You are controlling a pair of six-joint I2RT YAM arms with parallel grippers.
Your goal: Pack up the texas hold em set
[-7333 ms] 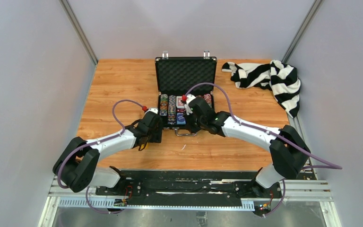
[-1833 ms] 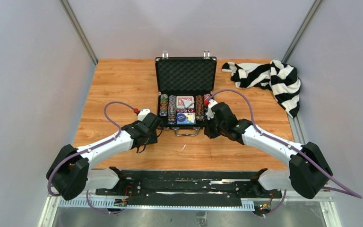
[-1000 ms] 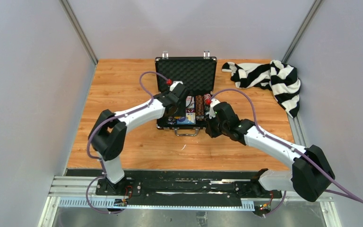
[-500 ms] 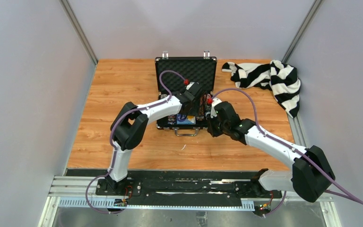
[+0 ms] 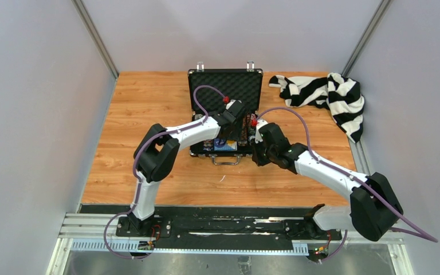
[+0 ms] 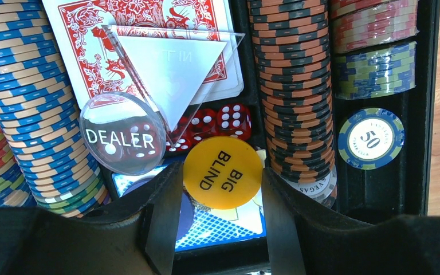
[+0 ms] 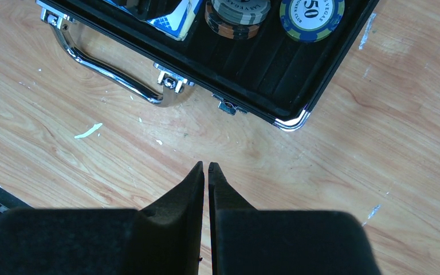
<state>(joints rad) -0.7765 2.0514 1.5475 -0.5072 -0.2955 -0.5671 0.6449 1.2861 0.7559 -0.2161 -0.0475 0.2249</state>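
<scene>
The black briefcase [image 5: 225, 86] lies open mid-table, its foam lid up. In the tray are rows of poker chips [image 6: 292, 86], a red card deck [image 6: 149, 34], a blue deck [image 6: 217, 223], red dice [image 6: 217, 121] and a clear DEALER button [image 6: 123, 137]. My left gripper [image 6: 220, 171] hangs low over the tray's middle, shut on a yellow BIG BLIND button [image 6: 223, 154] above the blue deck. My right gripper [image 7: 206, 166] is shut and empty over bare wood, just in front of the case's front right corner [image 7: 289, 123], near the metal handle [image 7: 109, 69].
A black-and-white striped cloth [image 5: 326, 94] is bunched at the back right of the table. A single blue 50 chip [image 6: 371, 138] lies flat in the rightmost slot. Grey walls close in on both sides.
Over the last second my left arm swung further right over the tray with the yellow button and then settled. The right arm has hardly moved.
</scene>
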